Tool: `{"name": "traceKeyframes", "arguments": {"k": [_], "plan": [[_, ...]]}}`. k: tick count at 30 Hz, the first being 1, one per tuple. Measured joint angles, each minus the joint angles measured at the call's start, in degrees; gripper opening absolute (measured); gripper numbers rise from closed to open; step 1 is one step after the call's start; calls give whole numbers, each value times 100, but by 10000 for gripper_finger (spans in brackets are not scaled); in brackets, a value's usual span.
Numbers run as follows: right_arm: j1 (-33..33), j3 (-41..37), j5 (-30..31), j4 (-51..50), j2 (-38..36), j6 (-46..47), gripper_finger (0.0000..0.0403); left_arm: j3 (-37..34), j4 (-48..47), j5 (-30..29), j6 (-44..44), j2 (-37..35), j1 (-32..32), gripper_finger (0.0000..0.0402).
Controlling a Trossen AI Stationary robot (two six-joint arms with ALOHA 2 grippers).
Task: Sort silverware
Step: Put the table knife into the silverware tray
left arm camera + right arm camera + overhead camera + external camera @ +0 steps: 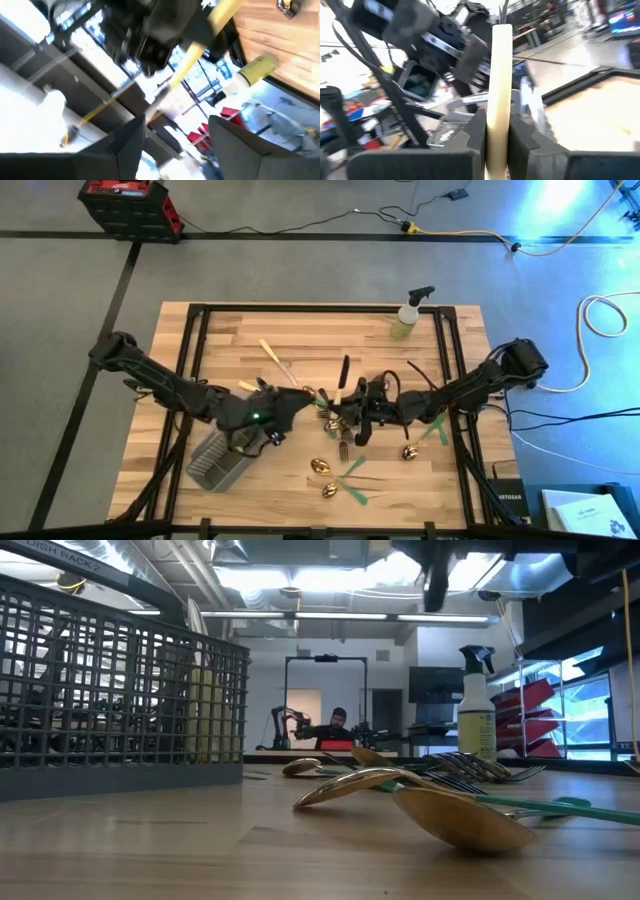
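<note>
1. Right gripper [497, 132]: jaws clamped on a cream-handled utensil [501, 75], handle sticking up between them.
2. Left gripper [177, 142]: jaws spread, holding nothing; cream handle beyond them.
3. Remaining silverware [340, 470] lies below both jaws.

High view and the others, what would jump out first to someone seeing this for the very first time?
The two dark arms meeting mid-table over a scatter of gold-headed silverware. The right gripper is shut on a cream handle, and the left gripper hangs open facing it. A grey mesh caddy fills the low view's left foreground.
</note>
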Motion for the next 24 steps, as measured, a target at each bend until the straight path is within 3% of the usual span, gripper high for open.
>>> {"name": "traceKeyframes", "arguments": {"k": [5,9,12,15,19,24], "plan": [[119,-44,309,125,-44,-356,23,0,-818,-302,-1975,-632,-84,201],[108,-44,314,191,-42,-418,23,1,-1562,-1305,-4775,-1127,-104,198],[108,25,317,198,52,-443,23,7,-2884,-1680,-6708,-1617,-98,196],[103,297,315,94,284,-472,23,7,-4151,-1533,-8796,-2134,-161,195],[54,822,167,-162,707,-673,23,7,-5387,-843,-11331,-2760,-181,195],[-114,1559,-120,-662,1239,-797,23,-320,-5930,-229,-13263,-3226,-272,195]]}}
